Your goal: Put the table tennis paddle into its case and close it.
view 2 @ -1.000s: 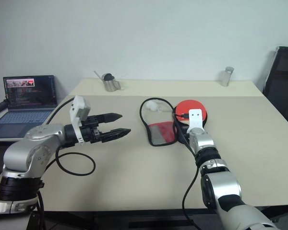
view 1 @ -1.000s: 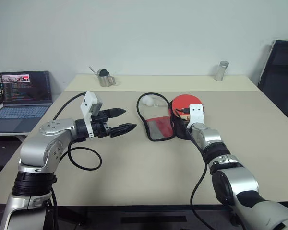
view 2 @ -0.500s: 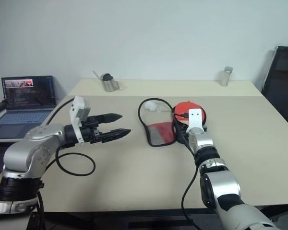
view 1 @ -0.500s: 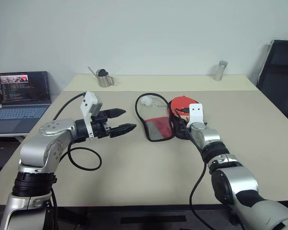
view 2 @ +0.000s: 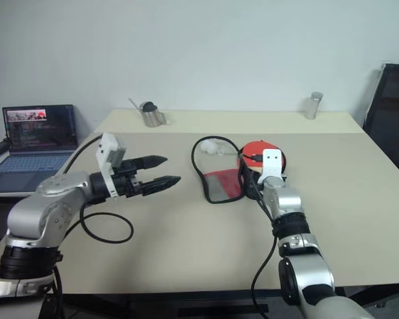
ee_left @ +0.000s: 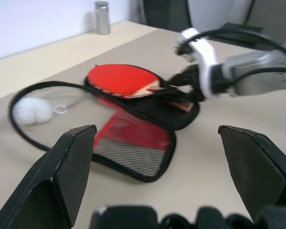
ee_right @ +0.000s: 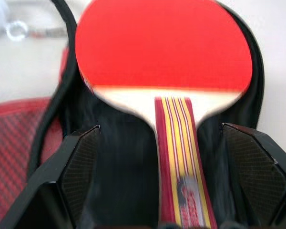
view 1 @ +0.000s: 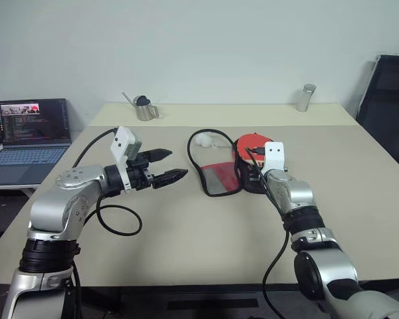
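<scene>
**Paddle lies in the open case, both grippers empty**

The paddle [ee_right: 162, 52] lies red face up inside the open case [ee_left: 133, 143], on the half of it nearer the right arm. The case's other half is folded out flat on the desk [view 1: 186, 226], its red mesh pocket uppermost. The right gripper [ee_right: 162, 191] sits just behind the paddle handle with its jaws spread wide on either side of it, touching nothing. The left gripper [view 1: 163, 174] hovers over the desk well to the left of the case, jaws also spread and empty.

By the look of it the paddle is light and stiff, with a grippy rubber face; the handle is the natural place to hold it. The case is soft fabric and will likely flop, so the flap is best taken by its black zip edge and folded over.

The right wrist view shows the striped handle lying between the jaws — the head views hide this behind the wrist. The left wrist view shows the white balls [ee_left: 31, 110] inside the flap's looping zip edge, and the paddle's head resting within the case rim.
</scene>
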Controlling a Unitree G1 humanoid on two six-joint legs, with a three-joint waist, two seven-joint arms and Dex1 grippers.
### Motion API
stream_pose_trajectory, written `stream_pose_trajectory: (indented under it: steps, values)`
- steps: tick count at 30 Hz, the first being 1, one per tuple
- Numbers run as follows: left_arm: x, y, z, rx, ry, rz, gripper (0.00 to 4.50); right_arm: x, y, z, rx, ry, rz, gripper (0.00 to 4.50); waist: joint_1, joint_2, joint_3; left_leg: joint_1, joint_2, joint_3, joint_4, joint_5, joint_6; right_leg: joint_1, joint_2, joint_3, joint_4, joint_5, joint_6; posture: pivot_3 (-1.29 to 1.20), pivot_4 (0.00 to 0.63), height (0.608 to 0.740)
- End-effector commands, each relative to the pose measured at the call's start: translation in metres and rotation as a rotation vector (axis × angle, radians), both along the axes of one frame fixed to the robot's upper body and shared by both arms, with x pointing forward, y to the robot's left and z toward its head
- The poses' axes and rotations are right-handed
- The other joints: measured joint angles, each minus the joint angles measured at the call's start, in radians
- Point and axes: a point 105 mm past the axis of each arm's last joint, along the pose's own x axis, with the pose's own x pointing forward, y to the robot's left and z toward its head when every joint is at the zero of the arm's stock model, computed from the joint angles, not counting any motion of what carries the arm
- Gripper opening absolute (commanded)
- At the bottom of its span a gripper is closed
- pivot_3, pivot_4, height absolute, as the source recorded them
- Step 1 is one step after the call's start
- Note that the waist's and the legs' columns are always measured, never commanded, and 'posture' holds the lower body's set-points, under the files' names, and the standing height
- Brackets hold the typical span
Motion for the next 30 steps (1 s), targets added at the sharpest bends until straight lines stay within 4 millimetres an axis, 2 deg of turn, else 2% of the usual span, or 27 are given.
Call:
stream_pose_trajectory:
  steps: [1,4,9,11,16,20,24,26,30]
  values:
    - [0.018,0.031,0.002,-0.028,-0.040,0.178,4.50,-0.011,0.003,0.055,0.045,-0.175,0.136,4.47,-0.001,0.000,0.000,0.000,0.000,0.000,0.000,0.000,0.000,-0.001,0.000,0.000,0.001,0.000,0.000,0.00,0.150,0.740]
    - [0.022,0.034,-0.008,-0.051,-0.011,0.181,4.50,-0.028,-0.002,0.070,-0.011,-0.227,0.263,4.47,0.003,0.000,0.000,0.000,0.000,0.000,0.000,0.000,0.000,-0.001,0.000,0.000,0.001,0.000,0.000,0.00,0.150,0.740]
    - [0.035,0.037,-0.028,-0.053,0.037,0.189,4.50,-0.074,0.005,0.094,-0.082,-0.321,0.580,4.47,0.009,0.000,0.000,-0.001,0.000,0.000,0.000,0.000,0.000,-0.001,0.000,0.000,-0.001,0.000,0.000,0.00,0.150,0.740]
    - [0.040,0.034,-0.033,-0.041,0.043,0.175,4.50,-0.085,0.006,0.104,-0.102,-0.394,0.643,4.47,0.009,0.000,0.000,-0.002,0.000,0.000,0.001,0.000,0.000,-0.001,0.000,-0.001,-0.001,0.000,0.000,0.00,0.150,0.740]
    - [0.057,0.013,-0.045,-0.008,0.069,0.116,4.50,-0.116,-0.001,0.121,-0.033,-0.382,0.837,4.47,0.012,-0.001,0.000,-0.002,-0.001,-0.001,0.002,0.000,0.001,0.000,0.000,-0.002,0.000,0.000,0.000,0.00,0.150,0.740]
    - [0.070,0.004,-0.050,0.021,0.067,0.125,4.50,-0.129,-0.003,0.130,-0.038,-0.378,0.894,4.47,0.012,-0.001,0.000,-0.002,-0.001,-0.002,0.002,0.000,0.001,0.001,0.000,-0.002,-0.001,0.000,0.000,0.00,0.150,0.740]
    - [0.086,-0.003,-0.062,0.073,0.069,0.178,4.50,-0.139,-0.006,0.129,-0.054,-0.356,0.923,4.47,0.011,-0.001,0.000,-0.002,0.000,-0.002,0.002,0.000,0.001,0.000,0.000,-0.002,-0.001,0.000,0.000,0.00,0.150,0.740]
    - [0.094,0.000,-0.067,0.120,0.057,0.247,4.50,-0.145,-0.006,0.127,-0.050,-0.341,0.944,4.47,0.011,-0.002,0.000,-0.002,-0.001,-0.002,0.002,0.000,0.001,0.000,0.000,-0.002,-0.001,0.000,0.000,0.00,0.150,0.740]
    - [0.107,0.007,-0.064,0.131,0.024,0.362,4.50,-0.148,-0.007,0.126,-0.052,-0.337,0.933,4.47,0.010,-0.002,0.000,-0.003,-0.001,-0.002,0.002,0.000,0.001,0.000,0.000,-0.002,-0.002,0.000,0.000,0.00,0.150,0.740]
